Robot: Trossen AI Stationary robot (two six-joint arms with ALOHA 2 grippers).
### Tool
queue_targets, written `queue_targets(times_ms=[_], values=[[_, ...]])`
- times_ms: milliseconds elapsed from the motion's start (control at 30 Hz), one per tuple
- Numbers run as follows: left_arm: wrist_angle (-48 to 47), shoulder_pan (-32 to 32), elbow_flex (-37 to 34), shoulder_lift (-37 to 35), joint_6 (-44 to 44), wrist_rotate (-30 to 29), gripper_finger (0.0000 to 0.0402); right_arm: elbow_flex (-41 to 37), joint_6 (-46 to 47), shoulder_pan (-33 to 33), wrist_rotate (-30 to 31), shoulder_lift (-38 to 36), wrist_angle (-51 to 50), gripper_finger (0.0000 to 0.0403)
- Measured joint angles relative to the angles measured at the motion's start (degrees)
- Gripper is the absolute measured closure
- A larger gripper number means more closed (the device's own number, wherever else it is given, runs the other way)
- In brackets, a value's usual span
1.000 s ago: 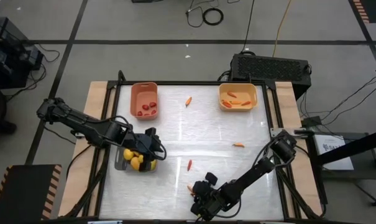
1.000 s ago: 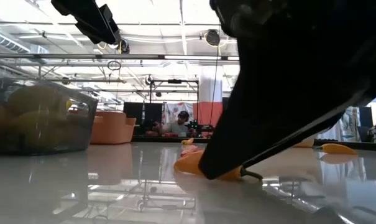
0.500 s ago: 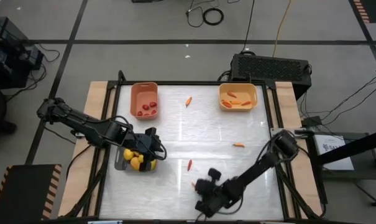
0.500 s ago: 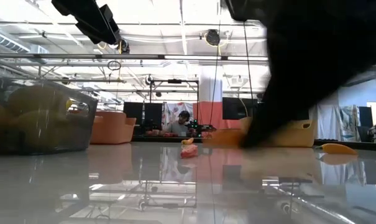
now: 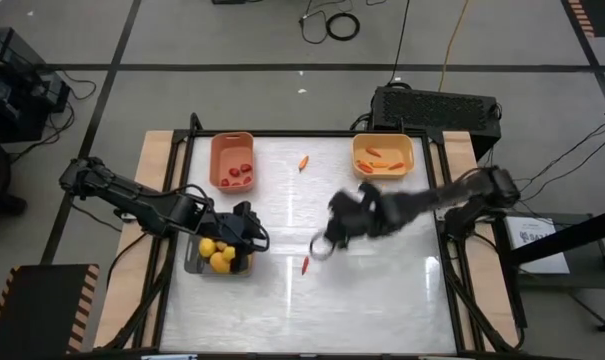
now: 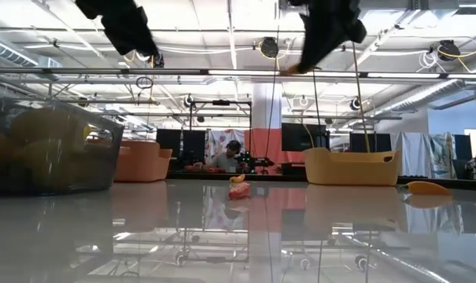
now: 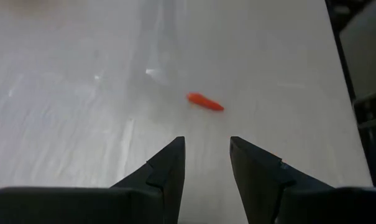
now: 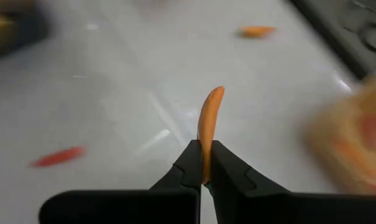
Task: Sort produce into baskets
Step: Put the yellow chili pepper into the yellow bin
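Three loose slim orange pepper pieces left on white desk (image 5: 382, 290); right hand (image 8: 203, 169) pinching another slim orange pepper (image 8: 208, 124) (raised, short of yellow-orange squarish plastic basket (image 5: 383, 156)). Left hand (image 7: 206, 163) part-spread, empty.

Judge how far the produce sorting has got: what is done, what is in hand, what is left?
Done: yellow fruits fill the grey tray, red pieces lie in the salmon tray, orange peppers in the yellow tray. In hand: the right gripper clamps an orange pepper above the table. Left: three loose pieces. The left gripper hangs by the grey tray.
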Motion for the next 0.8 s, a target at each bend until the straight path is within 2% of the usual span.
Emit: queue_targets(times_ms=[200,400,467,633,800], values=[[2.26,1.28,0.0,-0.01,-5.2,-3.48,0.0267,0.0,-7.65,-16.36,0.4,-4.84,-9.32,0.0393],[4.08,1.56,0.0,-0.02,-11.71,-6.18,0.0267,0.0,-18.81,-30.29,-0.09,-3.97,-10.96,0.0385],[4.1,1.54,0.0,-0.01,-14.26,-6.93,0.0267,0.0,-22.61,-34.39,-1.98,-2.68,-10.67,0.038],[4.25,1.39,0.0,-0.02,-19.52,-8.41,0.0267,0.0,-29.64,-42.09,-10.59,1.0,-9.56,0.0361],[4.23,1.19,0.0,0.0,-24.32,-10.41,0.0267,0.0,-34.09,-45.95,-10.58,3.9,-9.07,0.0326]])
